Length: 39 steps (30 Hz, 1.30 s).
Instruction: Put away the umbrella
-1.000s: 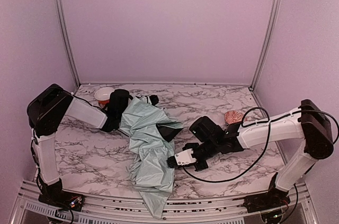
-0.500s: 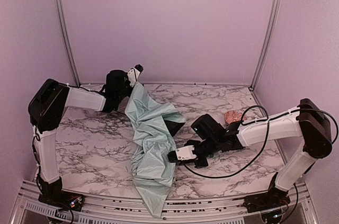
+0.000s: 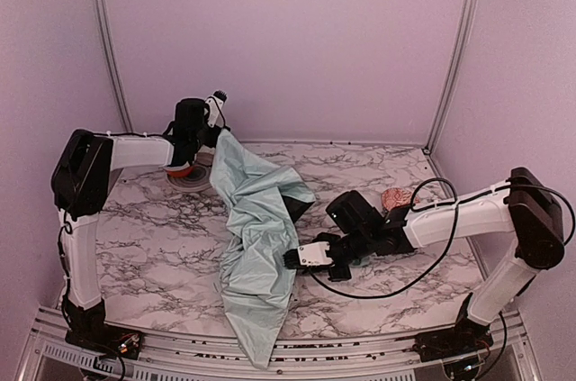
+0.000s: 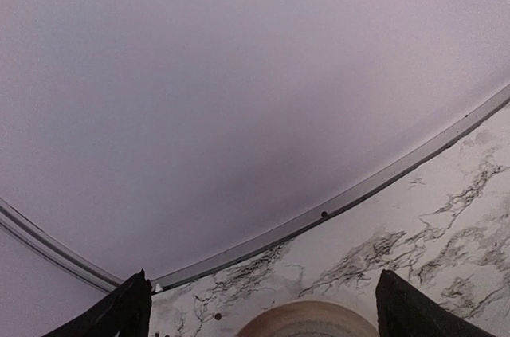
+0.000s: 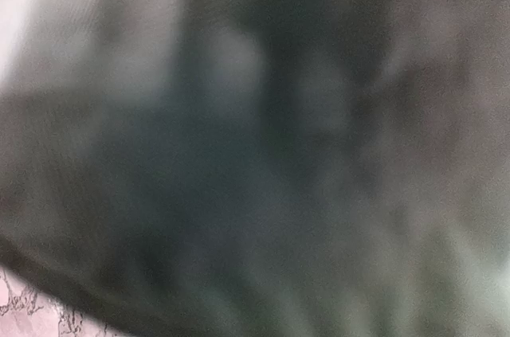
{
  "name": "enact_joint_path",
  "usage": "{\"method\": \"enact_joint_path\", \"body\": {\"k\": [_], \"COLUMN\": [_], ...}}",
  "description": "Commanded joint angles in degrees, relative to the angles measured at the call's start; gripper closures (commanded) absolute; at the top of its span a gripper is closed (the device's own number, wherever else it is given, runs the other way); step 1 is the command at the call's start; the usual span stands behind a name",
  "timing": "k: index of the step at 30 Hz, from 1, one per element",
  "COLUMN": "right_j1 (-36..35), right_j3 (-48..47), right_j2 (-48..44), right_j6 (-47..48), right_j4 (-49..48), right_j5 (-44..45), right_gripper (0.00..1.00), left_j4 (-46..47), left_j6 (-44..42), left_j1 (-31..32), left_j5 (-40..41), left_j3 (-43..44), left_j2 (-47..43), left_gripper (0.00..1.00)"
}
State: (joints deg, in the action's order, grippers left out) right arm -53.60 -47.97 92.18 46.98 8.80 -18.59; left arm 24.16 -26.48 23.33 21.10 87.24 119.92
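Top external: thin mint umbrella (image 3: 256,237) crumpled over veined marble table (image 3: 153,255).

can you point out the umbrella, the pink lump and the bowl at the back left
umbrella (image 3: 256,237), top external view, on the middle of the mint-green canopy fabric
pink lump (image 3: 396,197), top external view, on its patterned top
bowl (image 3: 191,181), top external view, on its near rim

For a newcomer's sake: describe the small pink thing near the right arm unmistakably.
On the marble table, look at the right half, just behind the right arm and its white forearm. There lies a small round pink patterned lump. Nothing else on the table is pink; the umbrella at the middle is a large, crumpled, pale mint sheet.
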Motion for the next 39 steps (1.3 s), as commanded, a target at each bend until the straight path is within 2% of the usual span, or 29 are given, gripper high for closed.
{"method": "enact_joint_path", "body": {"k": [1, 4, 7, 10, 11, 14, 15, 17, 19, 21, 24, 26, 27, 30, 33, 39], "right_j1": [-0.6, -0.6, -0.5, -0.4, -0.4, -0.3, -0.2, 0.1, 0.7, 1.3, 1.6, 1.6, 1.7, 1.6, 1.3, 1.2], "right_j3": [0.7, 1.0, 1.4, 1.1, 0.7, -0.6, -0.8, -0.9, -0.9, -0.8, -0.9, -1.2, -1.5, -3.2, -5.3, -5.9], "right_j2": [-1.2, -2.0, -2.7, -2.4, -1.9, -0.6, -0.5, -0.4, -0.2, 0.2, 0.7, 0.7, 0.8, 0.7, -0.4, -8.1], "right_j6": [1.8, 2.9, 2.7, 2.8, 2.8, 2.1, 1.9, 1.1, 0.4, 0.0, -0.1, -0.3, -0.7, -2.2, -4.2, -6.2], "right_j4": [6.5, 7.2, 6.5, 5.7, 5.8, 6.0, 5.9, 5.5, 5.4, 5.3, 4.9, 4.4, 4.2, 4.6, 5.6, 7.9], "right_j5": [-1.8, -1.7, -1.7, -2.7, -2.8, -2.8, -3.1, -4.1, -5.5, -6.2, -5.5, -4.6, -4.0, -2.6, -1.3, 0.1], "right_gripper": [1.0, 1.0, 1.0, 1.0, 1.0, 1.0, 1.0, 1.0, 1.0, 1.0, 1.0, 0.95, 0.88, 0.57, 0.43, 0.37], "left_j4": [-2.3, -2.2, -2.3, -4.3, -7.7, -22.4, -24.5, -24.1, -20.9, -19.7, -24.2, -26.8, -27.3, -27.5, -27.5, -23.5], "left_j6": [-1.8, -3.9, -6.3, 0.9, 4.4, 8.5, 7.3, -0.2, -6.6, -6.3, -4.2, -4.1, -4.1, -3.5, -3.4, -1.3], "left_j1": [-3.4, -4.3, -4.1, -4.3, -4.5, -3.3, -1.9, 2.1, 5.8, 9.0, 14.6, 20.6, 22.8, 27.3, 29.0, 29.0], "left_j5": [1.1, -0.5, -9.3, -17.2, -19.5, -35.0, -40.6, -52.1, -61.5, -67.7, -67.2, -65.0, -63.9, -62.2, -58.7, -49.1], "left_j3": [2.3, 0.7, -5.8, -8.8, -7.9, -5.1, -7.4, -15.8, -25.0, -30.8, -33.2, -34.9, -35.9, -38.7, -40.1, -41.5], "left_j2": [0.8, -0.6, -5.0, -9.4, -10.2, -13.5, -16.4, -25.0, -35.7, -41.5, -45.6, -47.3, -48.0, -48.8, -48.6, -49.9], "left_gripper": [0.01, 0.01, 0.01, 0.02, 0.05, 0.31, 0.35, 0.35, 0.3, 0.26, 0.25, 0.23, 0.21, 0.16, 0.16, 0.16]}}
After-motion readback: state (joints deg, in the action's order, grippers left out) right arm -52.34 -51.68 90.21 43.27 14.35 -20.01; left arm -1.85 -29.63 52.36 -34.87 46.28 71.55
